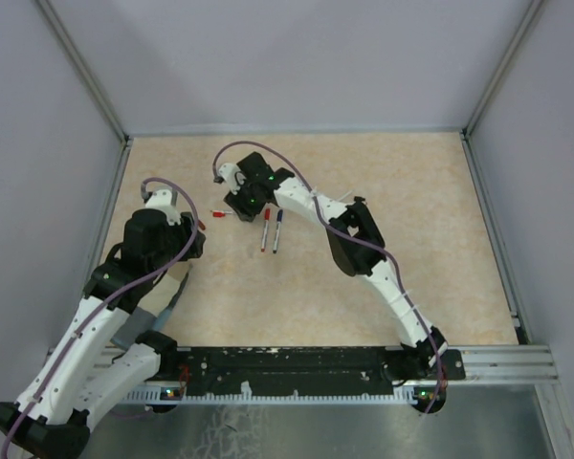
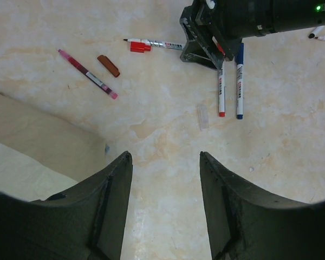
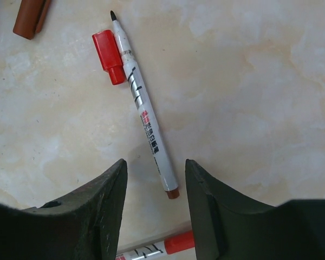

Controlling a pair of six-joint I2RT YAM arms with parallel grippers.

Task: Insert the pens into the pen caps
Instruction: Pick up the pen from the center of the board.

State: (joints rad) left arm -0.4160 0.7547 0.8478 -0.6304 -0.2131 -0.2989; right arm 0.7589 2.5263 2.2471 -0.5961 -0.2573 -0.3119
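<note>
The right gripper (image 3: 155, 165) hangs open and empty over the tail of the uncapped white pen (image 3: 146, 116), apparently lined up to pinch it, a red cap (image 3: 107, 53) touching the pen near its tip, while the left gripper (image 2: 165, 157) hovers spread and empty nearby.

Red cap (image 3: 108, 55), white black-tipped pen (image 3: 147, 116), brown cap (image 3: 31, 17), mottled beige table (image 3: 249, 81)

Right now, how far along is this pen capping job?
Done: the red and blue pens are capped; the red cap and brown cap lie loose. In hand: nothing yet; the right tool hangs open over an uncapped pen, and the left tool is open and empty. Left: capping that pen and probably the pink pen.
</note>
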